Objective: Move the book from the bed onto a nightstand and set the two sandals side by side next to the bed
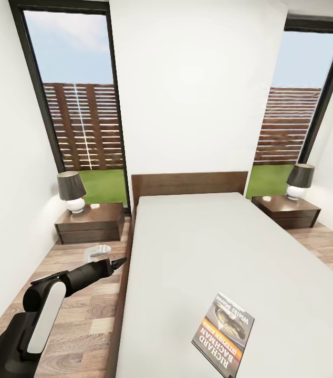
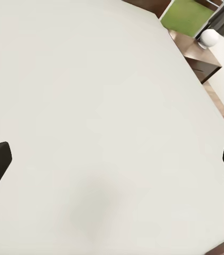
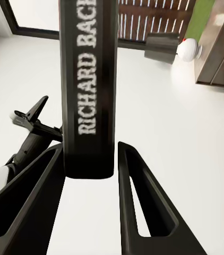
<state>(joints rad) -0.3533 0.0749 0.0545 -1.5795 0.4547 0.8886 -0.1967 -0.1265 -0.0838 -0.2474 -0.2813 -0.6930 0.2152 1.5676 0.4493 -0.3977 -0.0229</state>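
Right gripper (image 3: 91, 175) clamps thin grey-and-orange paperback book (image 1: 223, 334); left gripper (image 2: 112, 159) gapes empty. Keep level toward dark reddish-brown square nightstand (image 1: 287, 210), 1 o'clock.

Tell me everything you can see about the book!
The book is a thin paperback. Its cover shows a grey picture, an orange band and white letters reading RICHARD BACHMAN. In the head view it sits tilted above the near part of the bed's white mattress, its lower corner at the picture's edge. In the right wrist view its dark spine, lettered RICHARD BAC, stands between the right gripper's two black fingers, which look closed around it. Nothing else touches it.
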